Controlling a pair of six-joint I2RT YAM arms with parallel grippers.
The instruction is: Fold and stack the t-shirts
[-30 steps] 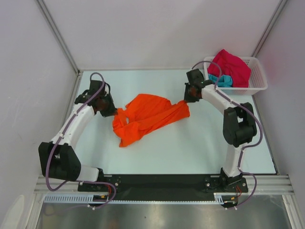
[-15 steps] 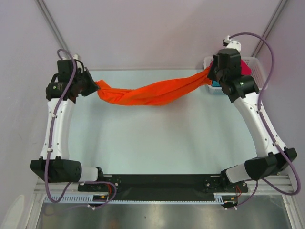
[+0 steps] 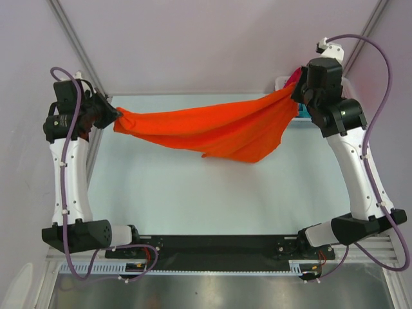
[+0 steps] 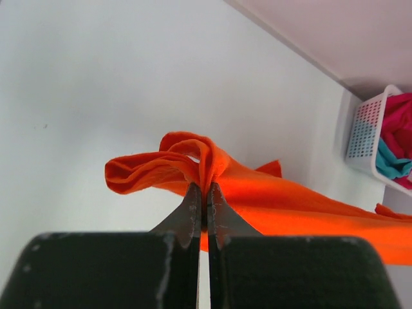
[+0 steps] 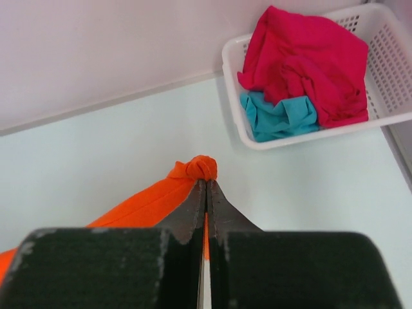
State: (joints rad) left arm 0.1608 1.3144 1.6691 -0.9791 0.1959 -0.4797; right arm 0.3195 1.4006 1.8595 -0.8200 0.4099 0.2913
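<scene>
The bright orange t-shirt [image 3: 212, 129] hangs stretched in the air between both grippers, high above the table, sagging lower toward the right. My left gripper [image 3: 114, 117] is shut on its left end, which bunches at the fingertips in the left wrist view [image 4: 199, 168]. My right gripper [image 3: 297, 90] is shut on its right end, a small orange wad in the right wrist view [image 5: 203, 168]. The crimson-pink t-shirt [image 5: 302, 61] and the teal t-shirt [image 5: 278, 116] lie crumpled in the basket.
The white lattice basket [image 5: 394, 58] stands at the table's back right corner, mostly hidden behind my right arm in the top view. It also shows in the left wrist view [image 4: 368, 132]. Grey walls close the table on left, back and right.
Both arms have risen and spread farther apart. The orange t-shirt, on the table a second ago, now hangs opened out wider between them.
</scene>
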